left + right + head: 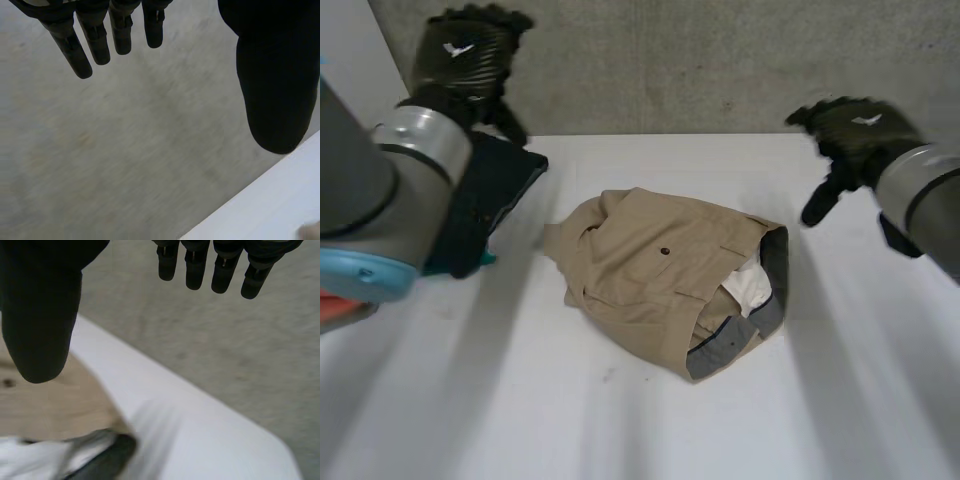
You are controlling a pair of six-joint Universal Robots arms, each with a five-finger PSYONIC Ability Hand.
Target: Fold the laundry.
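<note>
Left hand: held raised by the table's far edge, fingers straight and spread.
Right hand: held raised, fingers likewise spread.
Khaki trousers: laid bundled mid-table.

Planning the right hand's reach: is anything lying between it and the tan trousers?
Nothing. In the head view, just bare white table separates the open right hand from the trousers.

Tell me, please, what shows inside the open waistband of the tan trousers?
Inside the tan trousers, a grey lining band runs round the opening and white pocket cloth lies bunched within it. Anything deeper is covered by the folded tan cloth, so I cannot tell.
</note>
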